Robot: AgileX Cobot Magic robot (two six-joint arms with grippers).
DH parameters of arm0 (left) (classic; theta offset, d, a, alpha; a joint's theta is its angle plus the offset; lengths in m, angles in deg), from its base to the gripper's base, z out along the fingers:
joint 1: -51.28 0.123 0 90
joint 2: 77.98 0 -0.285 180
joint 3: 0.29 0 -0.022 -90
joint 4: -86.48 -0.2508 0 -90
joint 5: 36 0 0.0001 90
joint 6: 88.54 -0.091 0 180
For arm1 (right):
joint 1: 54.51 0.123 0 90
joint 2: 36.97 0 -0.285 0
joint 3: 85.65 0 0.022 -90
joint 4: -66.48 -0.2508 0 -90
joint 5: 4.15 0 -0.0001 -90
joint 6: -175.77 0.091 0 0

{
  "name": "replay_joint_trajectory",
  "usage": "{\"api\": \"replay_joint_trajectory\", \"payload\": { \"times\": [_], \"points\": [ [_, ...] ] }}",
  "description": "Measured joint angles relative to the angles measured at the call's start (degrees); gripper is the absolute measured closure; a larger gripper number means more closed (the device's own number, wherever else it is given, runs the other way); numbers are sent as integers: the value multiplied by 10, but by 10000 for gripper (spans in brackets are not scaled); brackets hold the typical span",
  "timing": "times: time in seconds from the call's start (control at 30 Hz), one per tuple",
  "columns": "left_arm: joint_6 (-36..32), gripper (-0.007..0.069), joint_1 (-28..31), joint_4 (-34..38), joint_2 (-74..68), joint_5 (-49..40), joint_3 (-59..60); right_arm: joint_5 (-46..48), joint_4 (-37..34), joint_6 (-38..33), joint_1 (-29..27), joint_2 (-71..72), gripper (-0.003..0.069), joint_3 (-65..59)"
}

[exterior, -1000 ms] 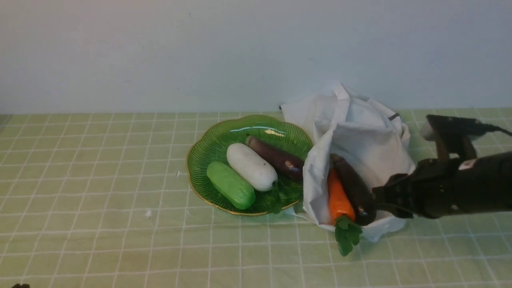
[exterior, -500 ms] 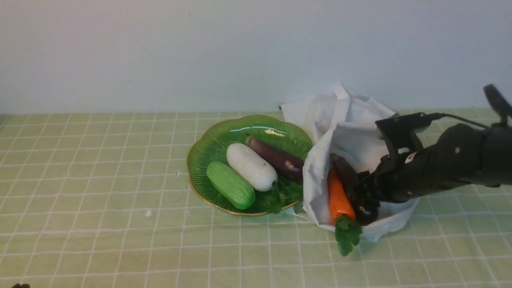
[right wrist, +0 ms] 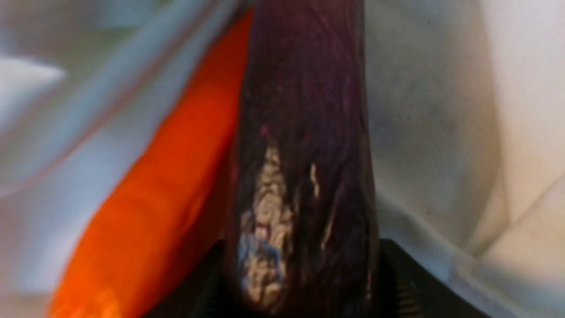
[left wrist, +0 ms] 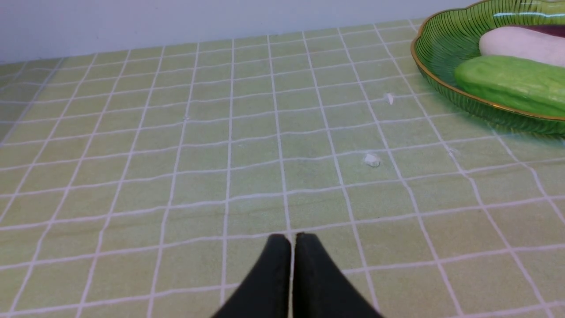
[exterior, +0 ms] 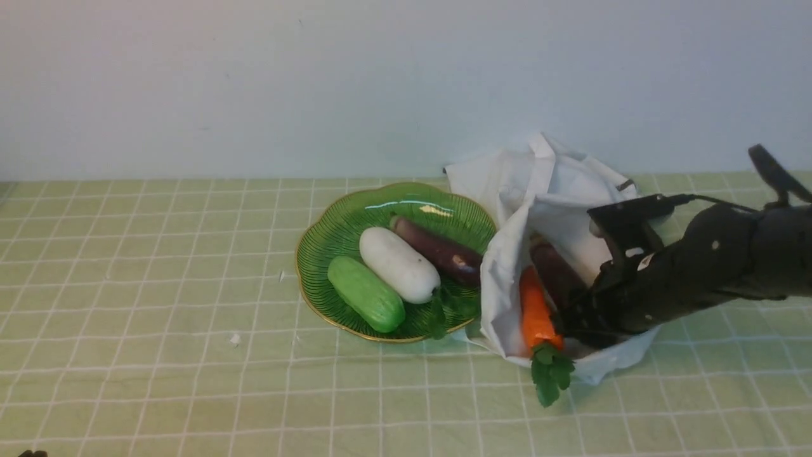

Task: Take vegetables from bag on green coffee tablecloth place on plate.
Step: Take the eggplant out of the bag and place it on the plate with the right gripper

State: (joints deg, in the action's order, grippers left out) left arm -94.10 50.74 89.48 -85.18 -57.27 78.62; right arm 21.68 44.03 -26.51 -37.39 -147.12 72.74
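So since the earlier frame my right arm has swung in from the side and down into the white bag (exterior: 504, 279), and the eggplant in there (right wrist: 304, 132) has shifted a bit, its stem end tipped away from the carrot (exterior: 536, 311). My right gripper (right wrist: 302, 274) now has a finger on each side of that eggplant, still part open around the fat end, so I'd call it not gripped yet, with the stem end sticking out ahead of my fingertips. The carrot lies just beside my fingers, on the plate side, leafy top poking out of the bag mouth. The plate (exterior: 317, 311) is off to the left of my right gripper, past the bag's near wall, with the cucumber (exterior: 366, 294), the white radish (exterior: 399, 264) and another eggplant (exterior: 438, 251) already on it. My left gripper (left wrist: 293, 265) is well apart from all this, tips pretty much together, nothing in them, over the tablecloth (left wrist: 247, 176). What it means imo: the grab isn't done yet, and next I'd close my fingers, lift clear of the bag's edge and carry left to the plate. Worry is dragging the cloth or knocking the carrot, and that skin looks slick. After this, just the carrot left that I can see.
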Motion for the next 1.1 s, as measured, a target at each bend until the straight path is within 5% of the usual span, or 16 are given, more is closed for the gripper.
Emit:
{"api": "replay_joint_trajectory", "payload": {
  "times": [0.37, 0.63, 0.87, 1.1],
  "points": [
    [0, 629, 0, 0, 0, 0, 0, 341, 12, 54, 0, 201, 304, 55],
    [0, 629, 0, 0, 0, 0, 0, 331, -121, -15, 24, 158, 304, 121],
    [0, 629, 0, 0, 0, 0, 0, 333, -103, 0, 83, 15, 304, 246],
    [0, 629, 0, 0, 0, 0, 0, 300, -8, 66, 136, -110, 304, 353]
  ]
}}
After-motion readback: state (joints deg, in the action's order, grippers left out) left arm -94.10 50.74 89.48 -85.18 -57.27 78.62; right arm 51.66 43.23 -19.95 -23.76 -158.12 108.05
